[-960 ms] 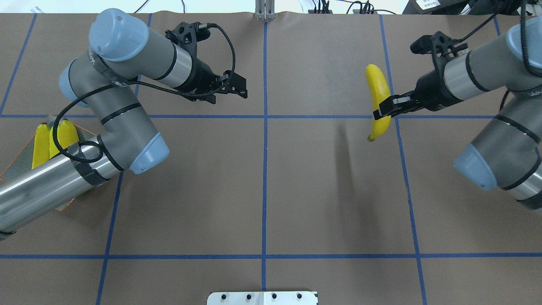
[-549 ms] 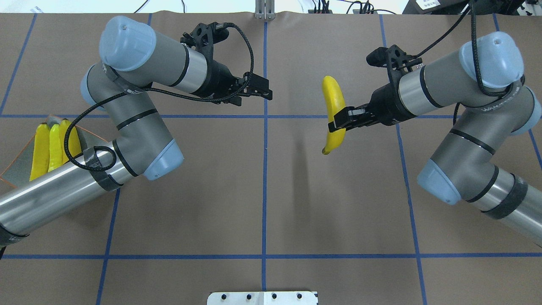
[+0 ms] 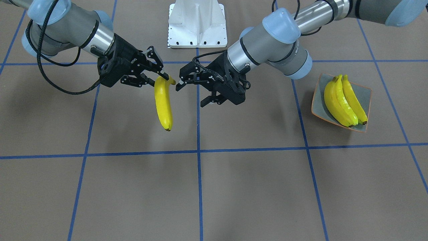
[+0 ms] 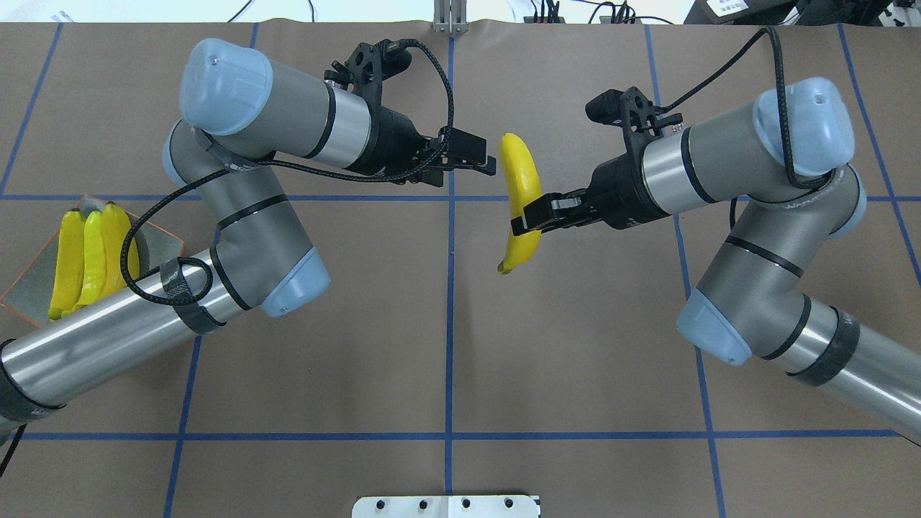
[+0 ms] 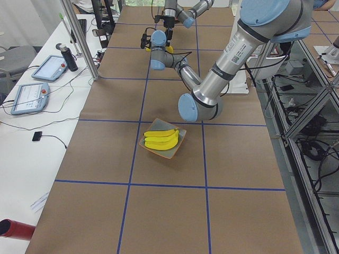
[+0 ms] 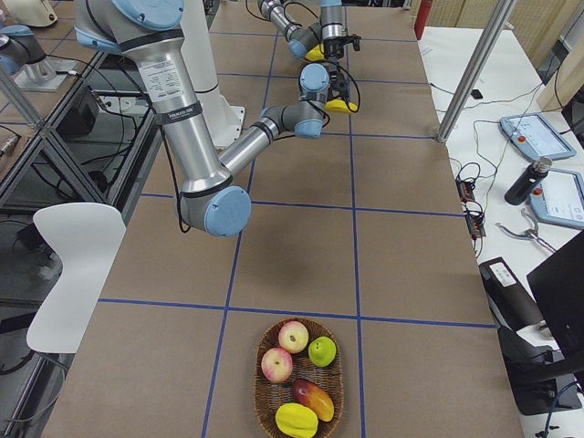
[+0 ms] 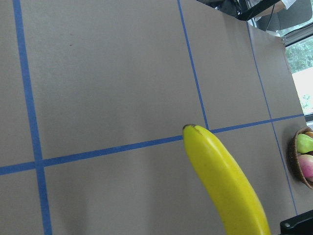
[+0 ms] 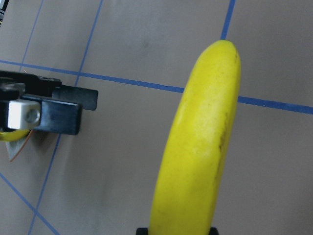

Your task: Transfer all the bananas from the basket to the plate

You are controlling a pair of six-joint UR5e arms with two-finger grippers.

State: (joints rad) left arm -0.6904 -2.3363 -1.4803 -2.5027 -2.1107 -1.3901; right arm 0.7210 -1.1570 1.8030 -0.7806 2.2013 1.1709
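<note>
Nearly finished, judging by the layout. Closest in, above mid-table (image 4: 446, 345) and clear of the surface: one banana (image 4: 522, 173), pinched firmly by the right gripper (image 4: 529, 216), with the left gripper (image 4: 491, 160) spread wide and empty just beside it; touching or not, impossible to tell. Further out, at the robot's left: three bananas (image 3: 342, 100) side by side on the plate (image 3: 364, 95), half hidden under the left arm (image 4: 108, 338) from overhead. Farthest, at the opposite end: the basket (image 6: 259, 388), seemingly banana-free, showing apples (image 6: 292, 336) and other fruit, though cropped at the frame's edge. Leaves, apparently, only this last hand-over and set-down.
</note>
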